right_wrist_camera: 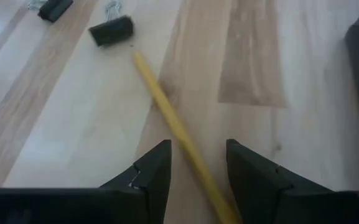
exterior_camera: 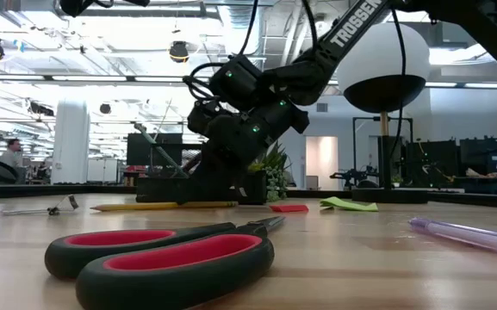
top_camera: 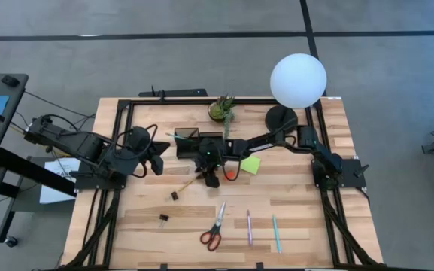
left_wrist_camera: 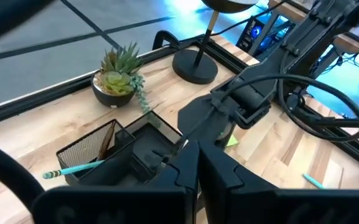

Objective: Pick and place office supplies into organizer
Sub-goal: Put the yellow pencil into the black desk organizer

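Table [top_camera: 292, 218]: light wood, carries everything below.
Right gripper [right_wrist_camera: 198, 171]: reaches across to table centre, just in front of the organizer; fingers spread, straddling the yellow pencil [right_wrist_camera: 167, 115] without clamping it.
Left gripper [top_camera: 156, 162]: waits left of the organizer, fingers clenched on nothing.
Organizer [top_camera: 198, 143]: black mesh tray near the plant [top_camera: 222, 109]; teal pen [left_wrist_camera: 73, 168] lies in it.
Scissors [top_camera: 215, 226]: red-handled, at front edge.
Sticky pad [top_camera: 250, 164]: lime green, right of organizer.
Clips [right_wrist_camera: 111, 30]: black, beyond the pencil's tip.
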You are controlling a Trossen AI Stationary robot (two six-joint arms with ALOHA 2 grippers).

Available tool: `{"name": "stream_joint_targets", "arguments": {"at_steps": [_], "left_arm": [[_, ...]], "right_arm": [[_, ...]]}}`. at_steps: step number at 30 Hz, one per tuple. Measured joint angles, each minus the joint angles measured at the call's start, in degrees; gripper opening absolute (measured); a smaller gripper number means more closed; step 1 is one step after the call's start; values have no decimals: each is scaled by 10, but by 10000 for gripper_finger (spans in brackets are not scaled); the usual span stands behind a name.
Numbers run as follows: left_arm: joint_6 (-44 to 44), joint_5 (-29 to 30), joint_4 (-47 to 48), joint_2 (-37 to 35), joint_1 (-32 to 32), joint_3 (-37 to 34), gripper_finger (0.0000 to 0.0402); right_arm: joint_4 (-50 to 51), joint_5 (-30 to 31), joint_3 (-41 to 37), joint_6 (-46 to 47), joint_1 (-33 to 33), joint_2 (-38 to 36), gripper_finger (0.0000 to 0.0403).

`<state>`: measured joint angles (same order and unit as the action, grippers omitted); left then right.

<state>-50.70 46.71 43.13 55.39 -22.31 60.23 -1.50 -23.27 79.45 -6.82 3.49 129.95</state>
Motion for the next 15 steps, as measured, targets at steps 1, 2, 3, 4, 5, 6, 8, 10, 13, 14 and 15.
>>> {"name": "stream_joint_targets", "arguments": {"at_steps": [1,2,3,4,5,6,8,10,13,14,15], "left_arm": [[0,0,0,1,0,0,0],[0,0,0,1,0,0,0],[0,-2,0,1,-1,0,0],[-1,-3,0,1,-2,0,0],[-3,-3,0,1,-3,0,0],[-5,-3,0,1,-5,0,0],[-8,-3,0,1,-9,0,0],[-14,-3,0,1,-13,0,0],[-31,0,-1,1,-20,0,0],[-36,0,-1,1,-23,0,0],[-40,1,-1,1,-25,0,0]], "right_arm": [[0,1,-1,0,-6,0,140],[0,5,-2,1,-12,-3,138],[0,5,-2,2,-18,-6,136],[1,6,0,3,-24,-6,135],[4,4,4,4,-29,-6,135],[6,1,8,4,-33,-5,135],[12,-4,16,7,-40,-4,137],[15,-6,22,23,-47,-3,140],[14,-4,23,43,-59,-3,141],[13,-2,23,42,-63,-3,140],[13,4,23,37,-67,-4,138]]}}
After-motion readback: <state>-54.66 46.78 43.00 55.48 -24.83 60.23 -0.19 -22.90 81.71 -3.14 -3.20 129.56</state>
